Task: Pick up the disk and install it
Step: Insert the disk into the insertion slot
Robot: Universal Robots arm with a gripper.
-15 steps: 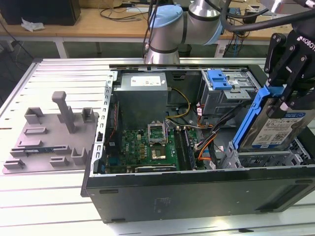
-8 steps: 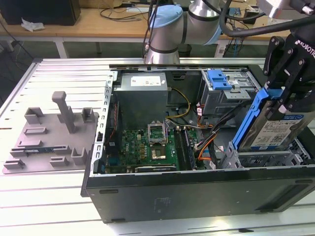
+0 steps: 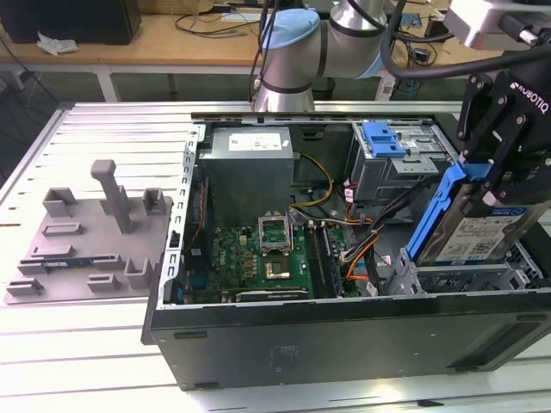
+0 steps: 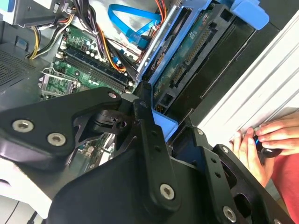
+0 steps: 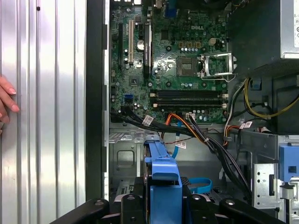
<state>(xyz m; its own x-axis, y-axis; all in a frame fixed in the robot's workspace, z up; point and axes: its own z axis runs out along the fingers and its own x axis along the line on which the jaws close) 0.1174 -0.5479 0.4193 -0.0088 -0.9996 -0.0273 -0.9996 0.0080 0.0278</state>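
Over the case (image 3: 301, 340), disk (image 3: 480, 237) steeply aslant

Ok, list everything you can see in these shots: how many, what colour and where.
table: one, silver, slatted, under everything
computer case: one, black, open, on the table
motherboard: one, green, inside the case
power supply: one, grey, inside the case
cables: several, orange, yellow and black, inside the case
fixture tray: one, grey, on the table, exterior view's left of the case
latch with cage: one, blue on grey, inside the case
disk: one, silver, blue rail frame, tilted over the case
person's hands: two, on the table
arm: one, silver and light blue, behind the case
gripper: one, black, shut on the disk
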